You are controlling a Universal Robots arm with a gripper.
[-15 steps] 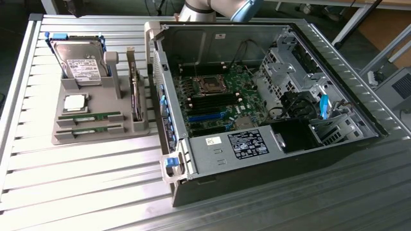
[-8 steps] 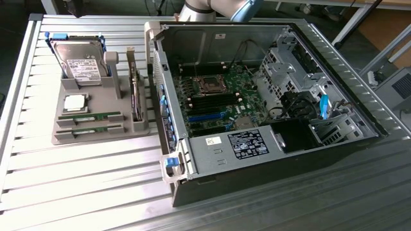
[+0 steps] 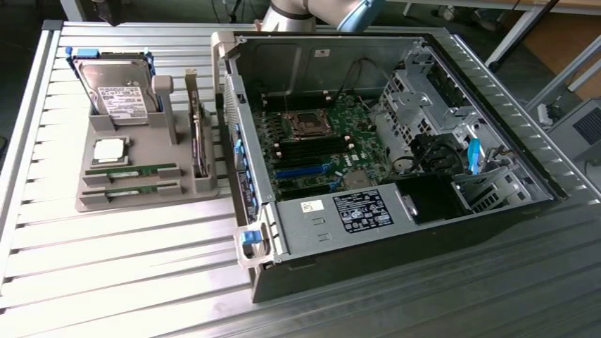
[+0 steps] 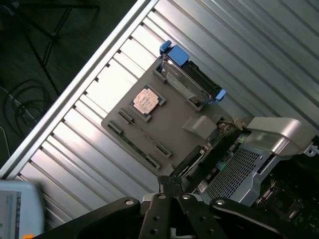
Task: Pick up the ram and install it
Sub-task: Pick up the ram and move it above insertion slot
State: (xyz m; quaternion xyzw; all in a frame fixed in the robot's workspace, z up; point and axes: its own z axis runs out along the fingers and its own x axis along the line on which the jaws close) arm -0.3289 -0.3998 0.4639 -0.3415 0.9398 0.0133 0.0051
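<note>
Two rams lie side by side in slots at the front of a grey holder tray [image 3: 141,208]: one ram [image 3: 131,170] and its twin [image 3: 131,190], both green with white labels. From the wrist, a ram [image 4: 144,133] is a thin dark line across the tray [image 4: 174,129], seen from high above. My gripper [image 4: 172,185] hangs well above the tray's corner, its black fingers [image 4: 164,183] pressed together with nothing between them. The open computer case [image 3: 281,232] lies beside the tray, with its motherboard [image 3: 324,127] and dark memory slots [image 3: 314,151] exposed.
The tray also holds a hard drive [image 3: 117,95] with blue clips, a silver processor [image 3: 110,149] and an upright expansion card [image 3: 197,144]. The robot arm [image 3: 310,13] reaches in from beyond the case. The table [image 3: 112,282] is ribbed metal. A light-coloured device [image 4: 17,209] sits at the table's edge.
</note>
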